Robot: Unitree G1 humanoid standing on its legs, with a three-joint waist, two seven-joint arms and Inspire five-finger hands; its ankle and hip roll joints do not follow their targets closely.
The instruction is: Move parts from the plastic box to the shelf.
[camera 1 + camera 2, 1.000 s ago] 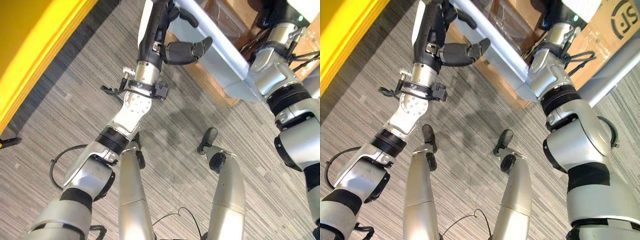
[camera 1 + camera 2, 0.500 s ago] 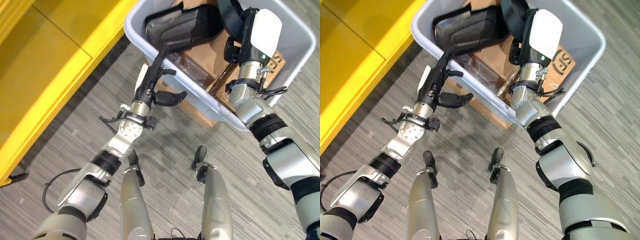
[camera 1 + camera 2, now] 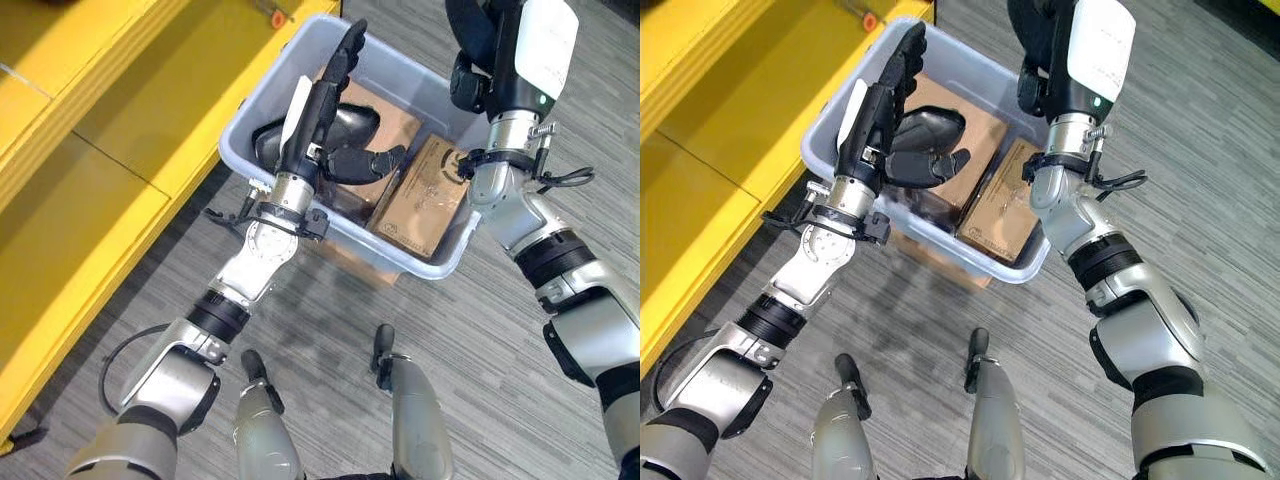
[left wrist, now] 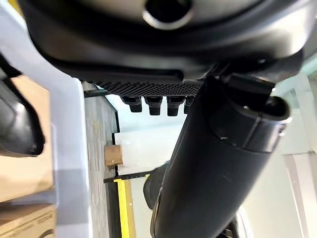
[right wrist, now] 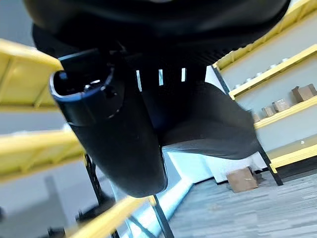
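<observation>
While the yellow shelf runs along the left, the grey plastic box sits on a cardboard box beside it, holding cardboard cartons and a black moulded part. Left hand: fingers straight, raised above the box's near wall, empty. Right hand: above the box's far right; fingers closed.

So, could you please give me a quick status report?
Left robot hand open above the plastic box. Right robot hand raised, fingers closed. Black part, cardboard boxes inside.
</observation>
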